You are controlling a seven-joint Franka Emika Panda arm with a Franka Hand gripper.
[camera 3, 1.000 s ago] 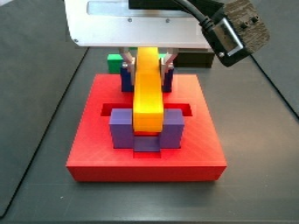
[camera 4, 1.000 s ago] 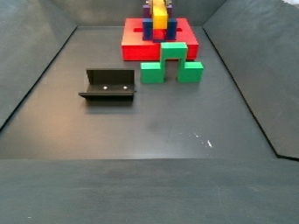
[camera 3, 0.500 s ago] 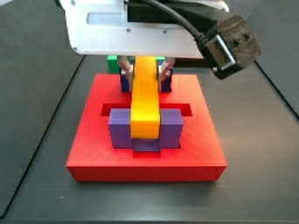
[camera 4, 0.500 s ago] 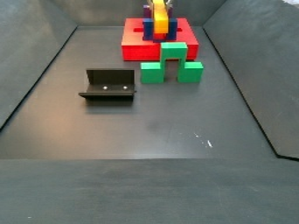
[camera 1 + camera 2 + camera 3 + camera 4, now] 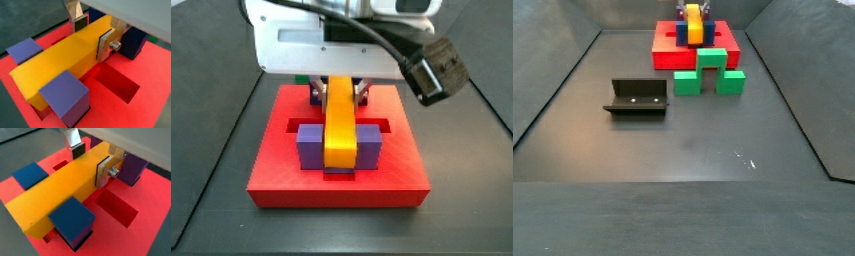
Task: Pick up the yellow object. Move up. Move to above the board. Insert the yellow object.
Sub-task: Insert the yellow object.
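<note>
The yellow object is a long bar lying in the channel between the purple blocks on the red board. It also shows in both wrist views and in a side view. My gripper is directly above the board and shut on the far part of the bar, with one pad against each side. It also shows in the wrist view and in both side views. The white wrist housing hides the bar's far end.
The board stands at the far end of the dark floor. Green blocks lie in front of it. The fixture stands to their left. An open recess lies in the board beside the bar.
My gripper has lowered with the yellow object. The bar has sunk deeper between the purple blocks.
</note>
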